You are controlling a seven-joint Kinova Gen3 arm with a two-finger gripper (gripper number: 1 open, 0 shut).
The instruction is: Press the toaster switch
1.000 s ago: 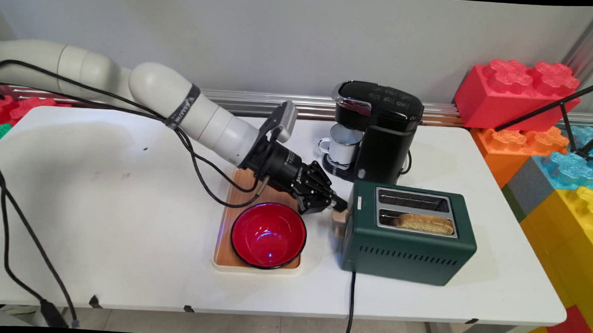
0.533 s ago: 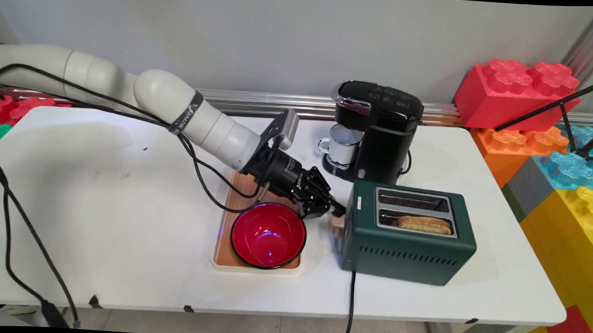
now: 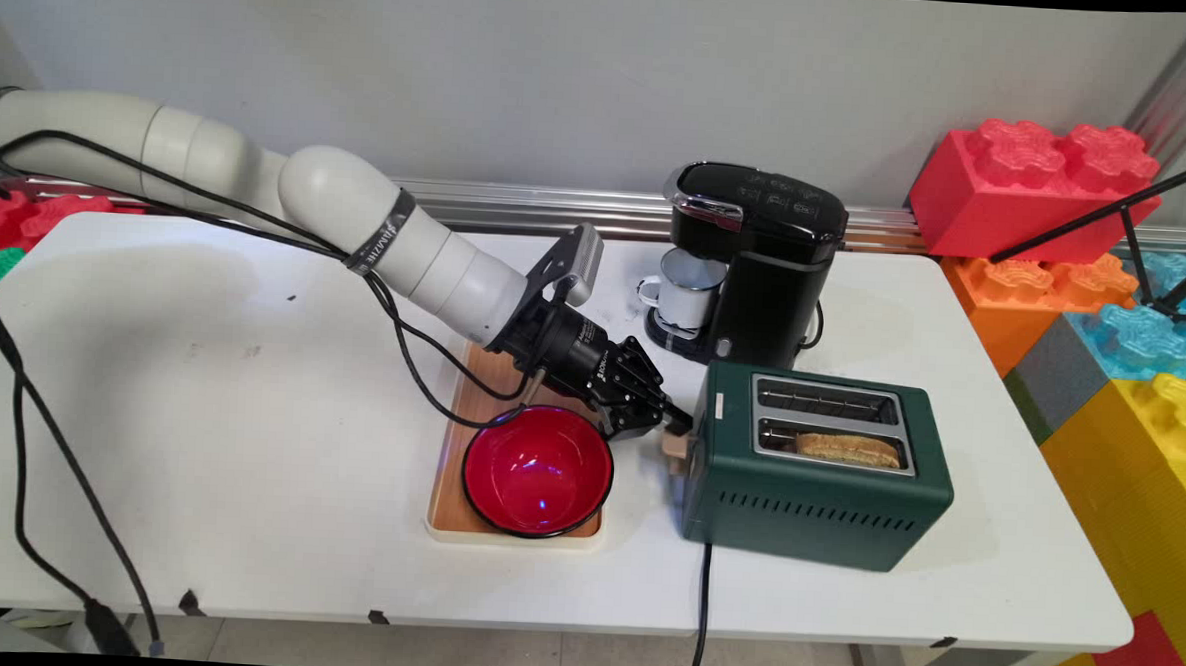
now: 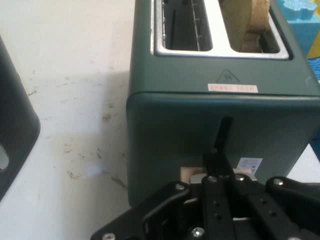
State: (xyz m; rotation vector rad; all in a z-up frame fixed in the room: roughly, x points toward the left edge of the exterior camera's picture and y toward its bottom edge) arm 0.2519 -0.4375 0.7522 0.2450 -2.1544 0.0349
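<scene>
A white robot arm reaches in from the left, low over a white surface [image 3: 248,438], ending in a black two-finger tool [image 3: 677,422]. The tool's fingers are pressed together, their tips resting on top of the small tan lever [image 3: 677,449] that sticks out of the end wall of a dark green toaster [image 3: 817,473]. In the hand view the closed fingers [image 4: 218,165] point straight at the vertical lever slot in that end wall, with the pale lever knob [image 4: 192,174] just beside them, low on the wall.

The toaster stands directly ahead of the tool. Its top has two slots: the far slot looks empty, and a slice of toast [image 3: 848,447] sits sunk in the near slot, with only its top edge showing. A black power cord [image 3: 701,608] runs from the toaster's base toward the surface's near edge.

Just behind and below the tool lies a wooden tray with a pale rim [image 3: 464,528], and on it sits a red bowl with a black rim [image 3: 537,469], its edge near the tool's linkage. Beyond the tool, toward the wall, stands a black coffee machine [image 3: 766,261] with a white enamel mug [image 3: 687,287] set under its spout. Large toy building blocks [image 3: 1035,187] in red, orange, blue and yellow are stacked off past the toaster's far end.
</scene>
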